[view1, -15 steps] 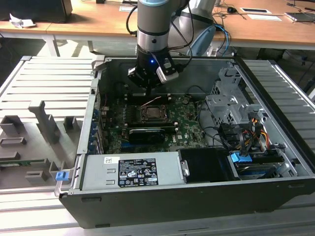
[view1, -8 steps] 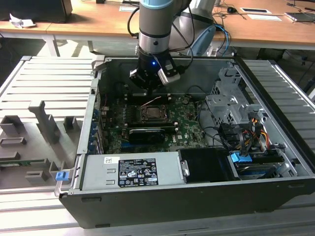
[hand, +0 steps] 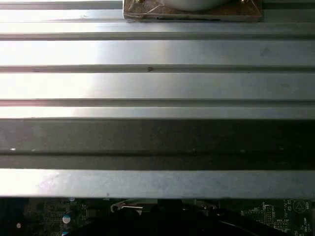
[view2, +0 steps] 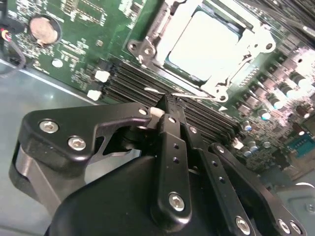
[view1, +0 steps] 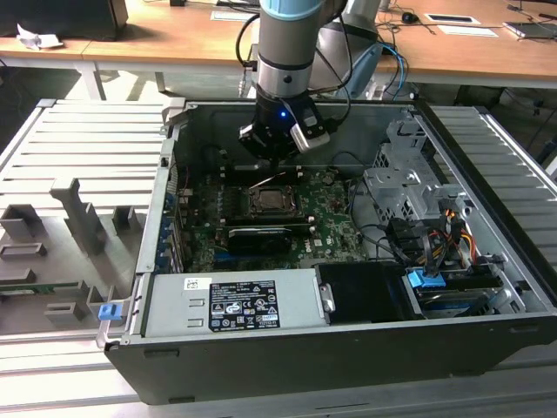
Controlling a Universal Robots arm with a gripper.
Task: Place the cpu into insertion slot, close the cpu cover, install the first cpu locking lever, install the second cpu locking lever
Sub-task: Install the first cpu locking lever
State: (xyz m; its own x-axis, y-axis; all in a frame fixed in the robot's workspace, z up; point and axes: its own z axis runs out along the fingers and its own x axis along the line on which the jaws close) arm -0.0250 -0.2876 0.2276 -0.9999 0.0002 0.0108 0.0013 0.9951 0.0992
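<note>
In the exterior view the claw hangs just above the slot in the green board, and in the second wrist view its fingers are pressed together, holding nothing, beside the cover lying flat over the cpu.

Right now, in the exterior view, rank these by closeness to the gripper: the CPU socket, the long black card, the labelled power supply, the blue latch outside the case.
1. The insertion slot, just below the gripper, mid-board.
2. The long black card, beyond the socket toward the case front.
3. The power supply, along the front wall.
4. The blue latch, outside the case at the exterior view's left.
</note>
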